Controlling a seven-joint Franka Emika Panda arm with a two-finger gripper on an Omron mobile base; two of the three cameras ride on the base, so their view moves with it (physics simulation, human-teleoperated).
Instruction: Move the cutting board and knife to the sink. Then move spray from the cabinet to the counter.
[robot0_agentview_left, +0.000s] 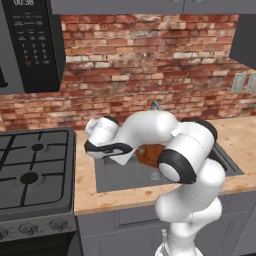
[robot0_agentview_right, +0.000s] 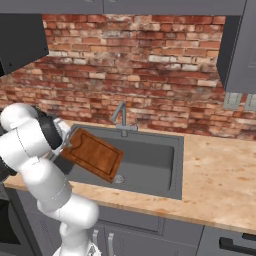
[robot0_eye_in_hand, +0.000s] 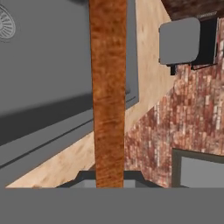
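Holding: claw (robot0_eye_in_hand: 109, 181) clamped tight on one end of the cutting board (robot0_agentview_right: 92, 153), seen edge-on from the hand
Board: tilted, hanging over the left part of the sink (robot0_agentview_right: 150, 165), its low corner close to the basin floor by the drain (robot0_agentview_right: 119, 178)
Sink: dark basin set in the counter (robot0_agentview_right: 220, 175), faucet (robot0_agentview_right: 121, 117) at its far rim
Left: black stove (robot0_agentview_left: 35, 170), microwave (robot0_agentview_left: 35, 45) above it
Far: brick wall (robot0_agentview_right: 140, 75)
Right, up high: cabinet (robot0_agentview_right: 240, 47), dark grey

Base views flank arm, both facing sink (robot0_agentview_right: 150, 165); hand view close along cutting board (robot0_eye_in_hand: 108, 96).
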